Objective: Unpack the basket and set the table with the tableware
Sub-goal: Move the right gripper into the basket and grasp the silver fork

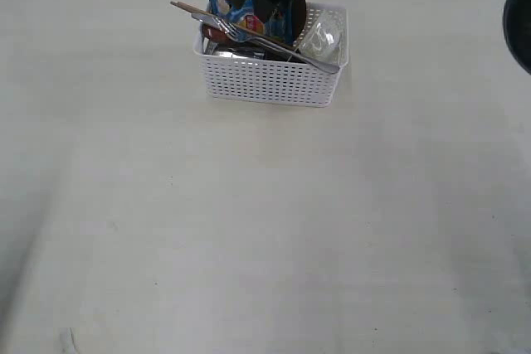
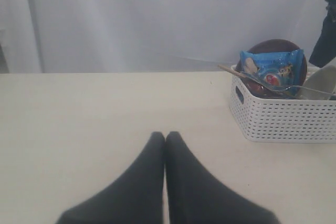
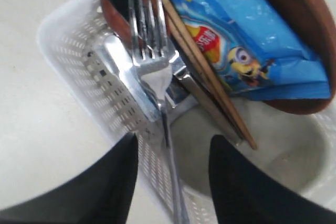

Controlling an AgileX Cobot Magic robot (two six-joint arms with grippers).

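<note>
The right tool (image 3: 174,145) stands part open over the basket (image 3: 73,56), straddling the fork (image 3: 149,61) handle without gripping it. The left tool (image 2: 165,136) is closed and empty.

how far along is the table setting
Done: nothing is set out on the table; the fork, chopsticks, bowl and plate sit in the basket. In hand: the right claw hangs open astride the fork, gripping nothing; the left claw is shut, aside. Left: every piece.
</note>
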